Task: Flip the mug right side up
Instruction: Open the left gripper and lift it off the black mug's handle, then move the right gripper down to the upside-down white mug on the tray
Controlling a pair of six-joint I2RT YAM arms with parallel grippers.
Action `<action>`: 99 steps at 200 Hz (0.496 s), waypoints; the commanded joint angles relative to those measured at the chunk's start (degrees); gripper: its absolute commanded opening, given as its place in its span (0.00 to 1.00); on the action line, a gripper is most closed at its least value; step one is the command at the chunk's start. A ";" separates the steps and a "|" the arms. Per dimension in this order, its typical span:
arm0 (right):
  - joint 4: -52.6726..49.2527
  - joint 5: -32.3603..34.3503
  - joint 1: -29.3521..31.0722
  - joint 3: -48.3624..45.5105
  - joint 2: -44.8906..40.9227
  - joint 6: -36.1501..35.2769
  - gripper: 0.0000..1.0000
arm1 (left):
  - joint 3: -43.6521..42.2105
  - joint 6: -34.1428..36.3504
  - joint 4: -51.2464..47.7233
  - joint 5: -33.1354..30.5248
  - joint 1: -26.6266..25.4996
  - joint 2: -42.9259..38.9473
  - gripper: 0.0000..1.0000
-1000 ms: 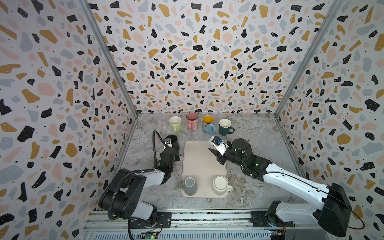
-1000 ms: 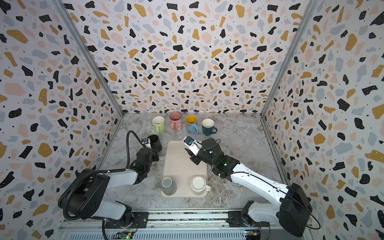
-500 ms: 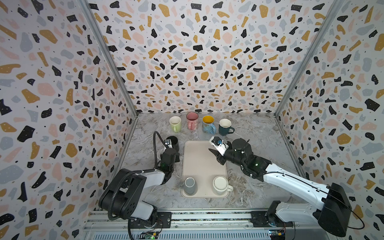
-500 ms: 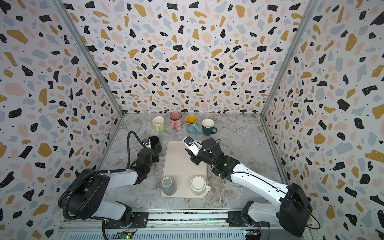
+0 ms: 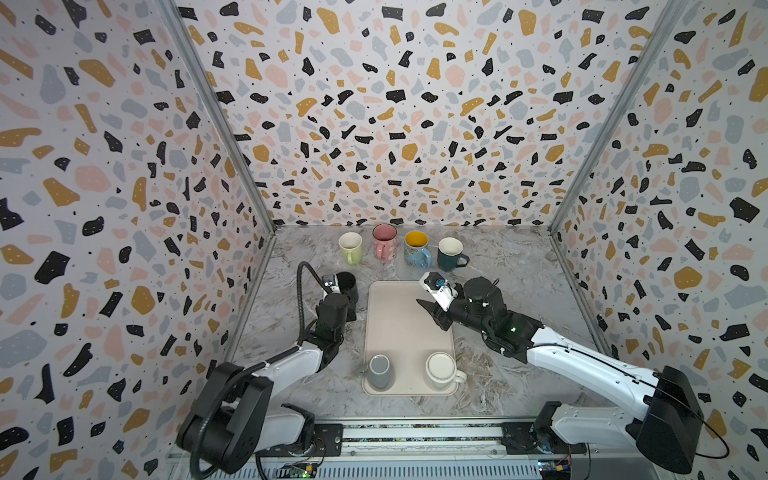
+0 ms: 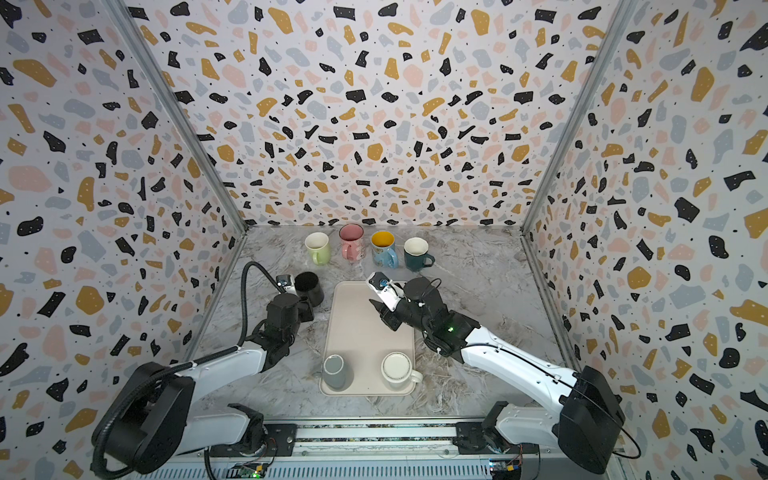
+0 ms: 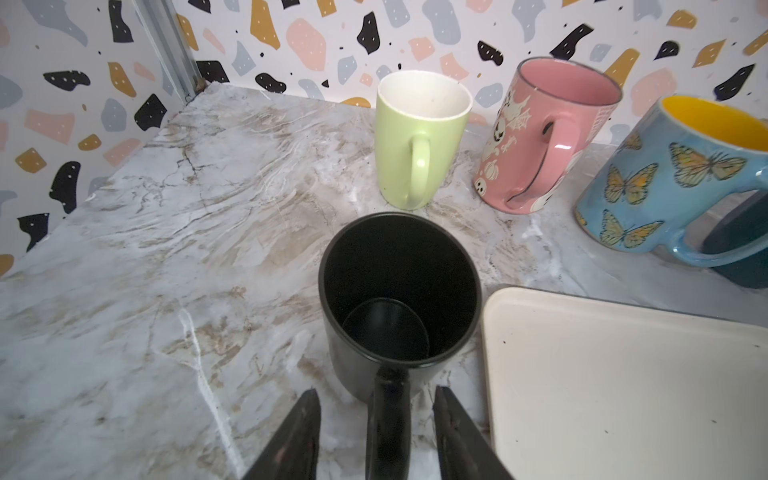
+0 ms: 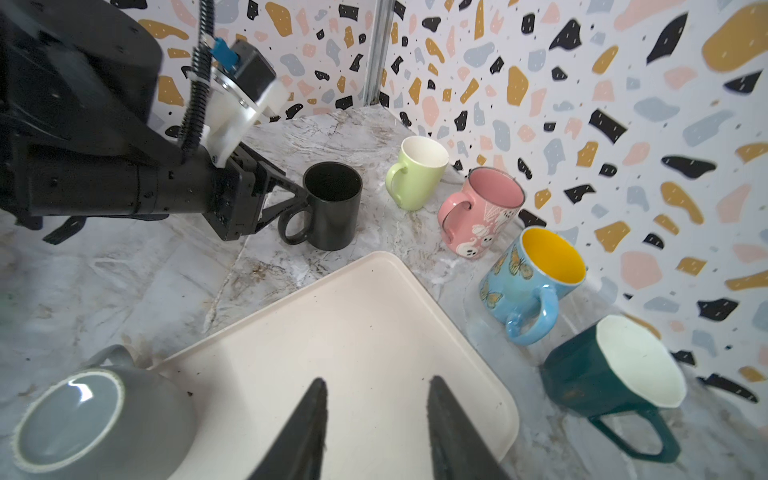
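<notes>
Black mug upright; handle, partly cut off, between parted left claw.

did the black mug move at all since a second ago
no, the black mug stands in the same spot, just off the tray's far left corner in both top views

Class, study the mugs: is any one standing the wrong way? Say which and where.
Yes. The grey mug at the near end of the tray stands upside down, base up; the white mug beside it seems so too. The black mug off the tray stands mouth up.
</notes>
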 commanded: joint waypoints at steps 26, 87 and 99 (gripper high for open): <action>-14.48 2.06 -0.55 8.50 -0.23 14.46 0.73 | 3.99 -0.70 -11.08 0.51 -0.40 -15.43 0.53; -28.27 -5.08 -3.69 8.94 -0.23 42.75 0.79 | 17.55 -0.18 -20.55 0.30 -0.35 -18.13 0.59; -28.08 -6.69 -4.01 5.66 -2.04 47.90 0.79 | 18.80 -0.07 -20.65 1.27 -0.35 -17.93 0.59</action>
